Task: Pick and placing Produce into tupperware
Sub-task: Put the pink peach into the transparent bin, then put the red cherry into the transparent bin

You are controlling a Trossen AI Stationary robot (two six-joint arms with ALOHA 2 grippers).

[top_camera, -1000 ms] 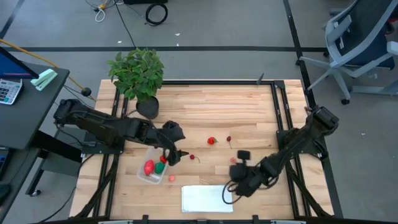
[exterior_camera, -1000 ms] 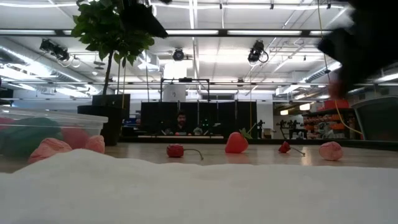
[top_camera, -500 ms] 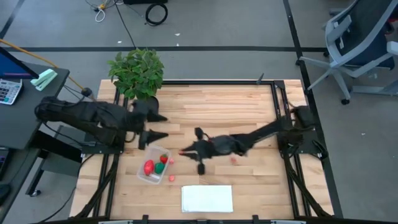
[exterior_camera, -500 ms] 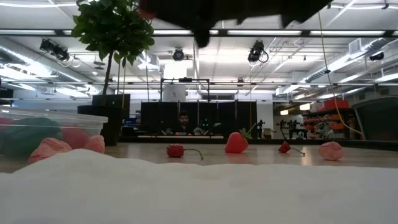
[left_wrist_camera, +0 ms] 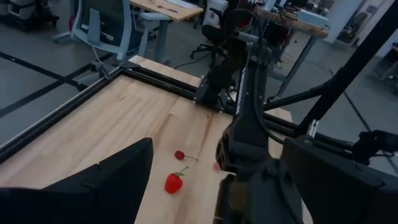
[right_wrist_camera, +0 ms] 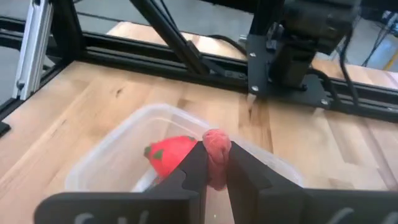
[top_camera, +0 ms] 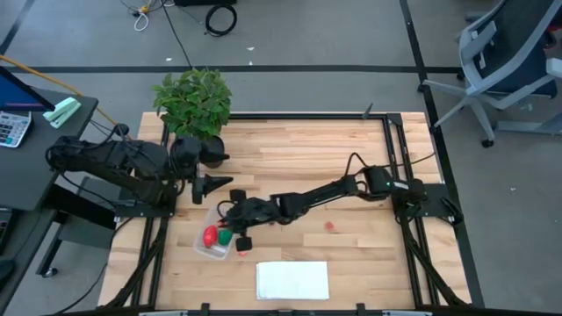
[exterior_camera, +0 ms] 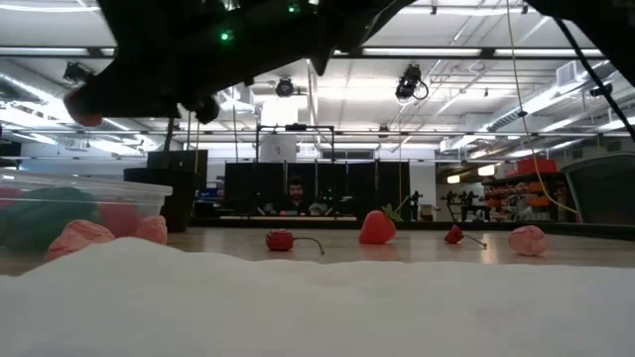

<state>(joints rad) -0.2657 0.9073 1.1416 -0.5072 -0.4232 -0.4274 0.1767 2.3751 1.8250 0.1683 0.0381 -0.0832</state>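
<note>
— What do we look like from above?

— We have two dark, jointed arms. Our left arm (top_camera: 123,162) is matte black with chunky links, and thin black cables loop over its shoulder end. Our right arm (top_camera: 325,193) is slimmer, built of long black segments, with a cable arching over its elbow.

— And close up?

— Our right gripper (right_wrist_camera: 211,163) has two flat black fingers (right_wrist_camera: 194,167) with squared, stepped tips. Our left gripper (left_wrist_camera: 211,186) has broad, dark wedge-shaped fingers (left_wrist_camera: 109,177). In the low view a small green light (exterior_camera: 225,37) glows on our black housing.
</note>
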